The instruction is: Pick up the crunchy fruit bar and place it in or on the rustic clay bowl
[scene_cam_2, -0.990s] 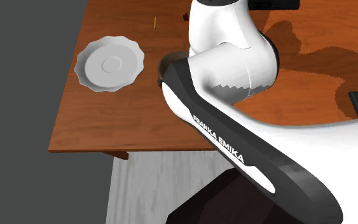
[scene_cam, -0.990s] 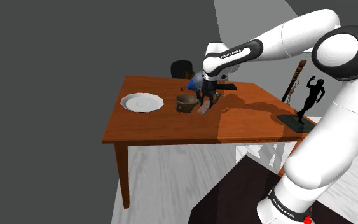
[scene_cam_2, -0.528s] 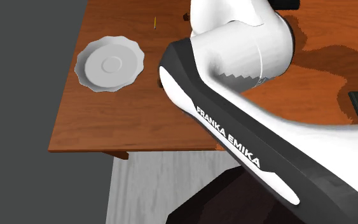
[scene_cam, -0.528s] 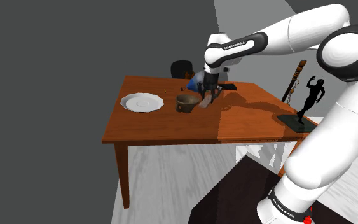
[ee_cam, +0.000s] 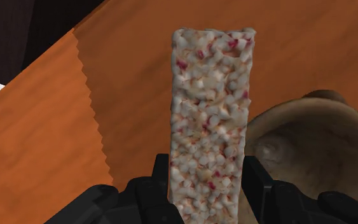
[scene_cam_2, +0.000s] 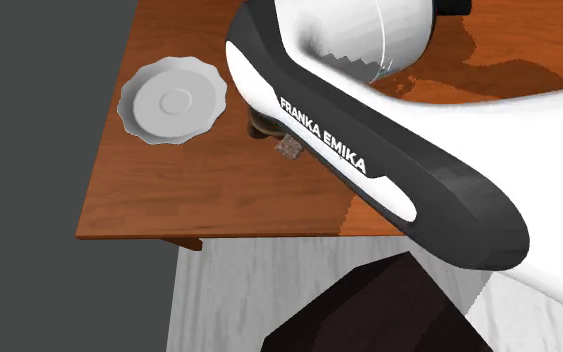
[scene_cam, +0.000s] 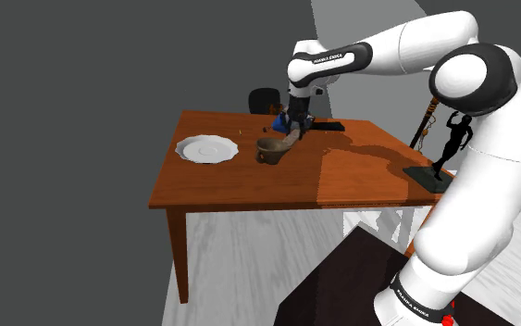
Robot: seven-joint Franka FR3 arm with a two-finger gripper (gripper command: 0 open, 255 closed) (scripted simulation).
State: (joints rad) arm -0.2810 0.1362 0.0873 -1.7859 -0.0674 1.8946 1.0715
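Note:
My black gripper (scene_cam: 292, 127) is shut on the crunchy fruit bar (scene_cam: 288, 140), a pale bar flecked with red. In the wrist view the two fingers (ee_cam: 161, 183) clasp the bar (ee_cam: 209, 121) at its near end, and it sticks out straight ahead of the gripper (ee_cam: 209, 183). The brown clay bowl (scene_cam: 268, 149) stands on the wooden table (scene_cam: 230, 185) just to the shoulder view's left of the bar. The bar hangs over the table by the bowl's (ee_cam: 304, 149) rim. In the second exterior view the arm hides most of the bowl (scene_cam_2: 260, 126), and the bar's end (scene_cam_2: 290, 148) peeks out.
A white scalloped plate (scene_cam: 206, 149) lies on the table to the shoulder view's left of the bowl, also seen as the plate (scene_cam_2: 172, 101). A blue object (scene_cam: 279, 117) and a flat black item (scene_cam: 329, 124) sit behind the gripper. A black figurine (scene_cam: 450, 148) stands at the table's right end.
The gripper has risen from the table with the bar in it and moved toward the shoulder view's left, bringing the bar up beside the bowl.

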